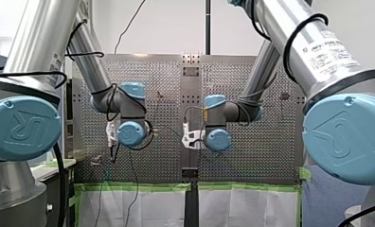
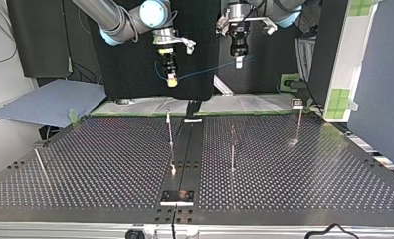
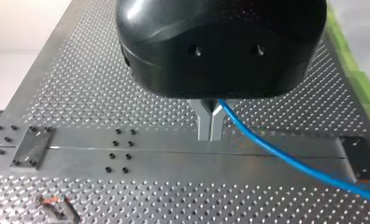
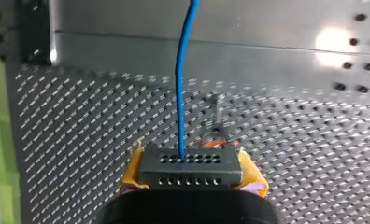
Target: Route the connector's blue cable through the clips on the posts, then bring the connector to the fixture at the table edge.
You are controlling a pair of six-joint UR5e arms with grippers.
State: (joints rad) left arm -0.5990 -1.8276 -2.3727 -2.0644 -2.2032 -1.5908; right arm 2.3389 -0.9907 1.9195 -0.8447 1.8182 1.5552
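The black connector [image 4: 191,169], with rows of small holes, sits between the yellow pads [image 4: 134,173] of my right gripper [image 4: 192,183], which is shut on it. Its blue cable [image 4: 181,84] leads straight ahead over the perforated table. In the left wrist view my left gripper [image 3: 209,133] has its metal fingers shut on the blue cable [image 3: 276,151], which trails off to one side. In the top view both grippers hang high above the table's far edge, my right gripper [image 2: 171,77] at the left, my left gripper [image 2: 239,60] at the right, the cable [image 2: 210,69] stretched between them.
Thin posts stand on the table in the top view: one near the middle [image 2: 169,127], one right of it [image 2: 232,149], one far right with a small clip on top [image 2: 298,104], and one leaning at the left [image 2: 40,164]. A dark rail [image 2: 185,149] runs down the centre to a plate [image 2: 177,197].
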